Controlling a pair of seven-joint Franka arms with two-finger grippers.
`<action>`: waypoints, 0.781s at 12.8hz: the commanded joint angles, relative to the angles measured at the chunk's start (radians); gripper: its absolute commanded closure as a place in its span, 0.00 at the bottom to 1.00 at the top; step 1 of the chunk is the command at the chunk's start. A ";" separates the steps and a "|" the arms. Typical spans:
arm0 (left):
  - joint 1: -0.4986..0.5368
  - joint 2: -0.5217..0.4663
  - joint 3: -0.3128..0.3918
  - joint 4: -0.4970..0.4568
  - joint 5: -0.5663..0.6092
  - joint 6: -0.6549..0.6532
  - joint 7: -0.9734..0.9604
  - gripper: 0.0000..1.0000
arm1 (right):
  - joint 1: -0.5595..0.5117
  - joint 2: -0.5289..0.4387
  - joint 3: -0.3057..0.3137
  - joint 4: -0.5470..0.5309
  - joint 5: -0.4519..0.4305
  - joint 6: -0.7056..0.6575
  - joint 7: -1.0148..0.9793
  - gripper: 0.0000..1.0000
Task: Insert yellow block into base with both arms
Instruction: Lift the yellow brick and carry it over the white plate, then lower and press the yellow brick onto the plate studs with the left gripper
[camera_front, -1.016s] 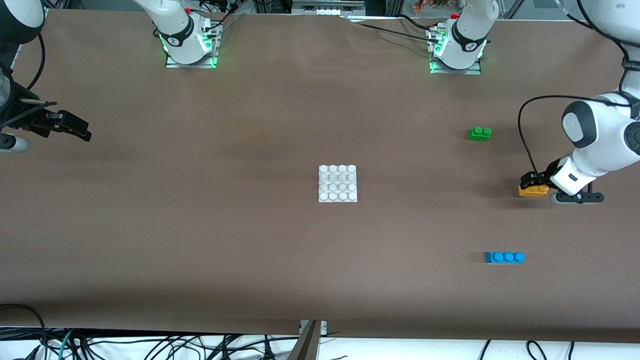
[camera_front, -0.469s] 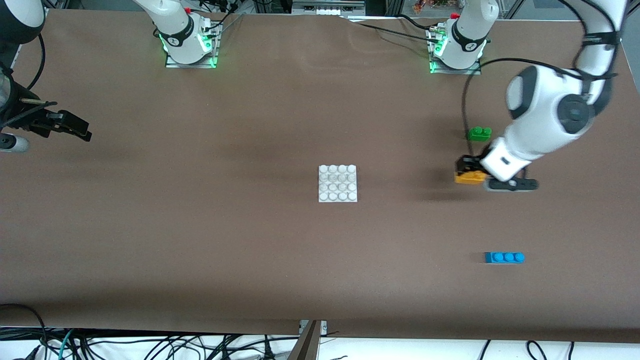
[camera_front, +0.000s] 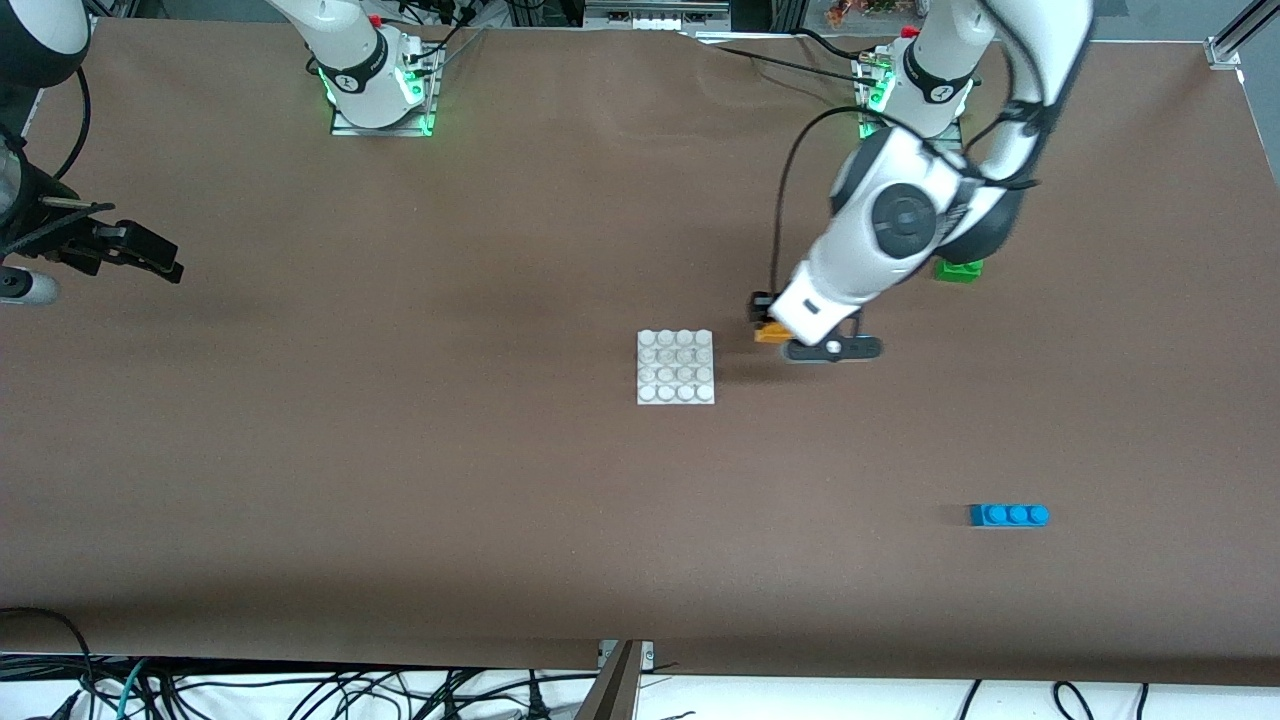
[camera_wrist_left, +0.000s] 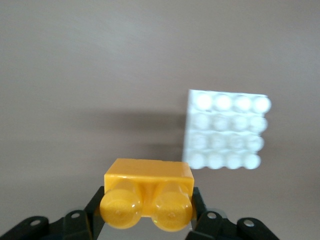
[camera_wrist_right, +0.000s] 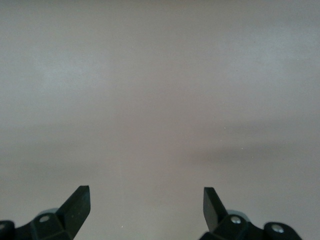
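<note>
From the front, the left arm reaches out over the brown surface (camera_front: 400, 480) and its end effector (camera_front: 765, 320) hangs in the air just beside the base (camera_front: 676, 367), toward the left arm's end of it. The white wrist covers most of this end effector, so only a sliver of the yellow block (camera_front: 770, 334) shows beneath it. The same arm hides part of the green brick (camera_front: 958, 270). The blue brick (camera_front: 1008, 515) lies in plain sight, nearer the camera. The right arm waits at its own end of the surface, cut off by the picture's edge, with its end effector (camera_front: 150, 258) dark and hard to read.

In the left wrist view, the left end effector (camera_wrist_left: 147, 207) is clamped on the yellow block (camera_wrist_left: 148, 192), a finger against each end, both studs showing. The base (camera_wrist_left: 226, 131) looks washed out and blurred.

In the right wrist view, the right end effector (camera_wrist_right: 146, 204) has its fingers wide apart over bare surface (camera_wrist_right: 160, 90); only the fingertips (camera_wrist_right: 79, 200) show.
</note>
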 joint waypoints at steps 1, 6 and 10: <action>-0.089 0.184 0.023 0.217 -0.012 -0.013 -0.078 1.00 | -0.009 0.008 0.008 0.024 -0.006 -0.019 -0.009 0.00; -0.250 0.314 0.140 0.325 -0.009 -0.002 -0.173 1.00 | -0.009 0.007 0.008 0.024 -0.006 -0.019 -0.008 0.00; -0.281 0.352 0.141 0.331 -0.007 0.009 -0.202 1.00 | -0.007 0.008 0.008 0.024 -0.006 -0.019 -0.009 0.00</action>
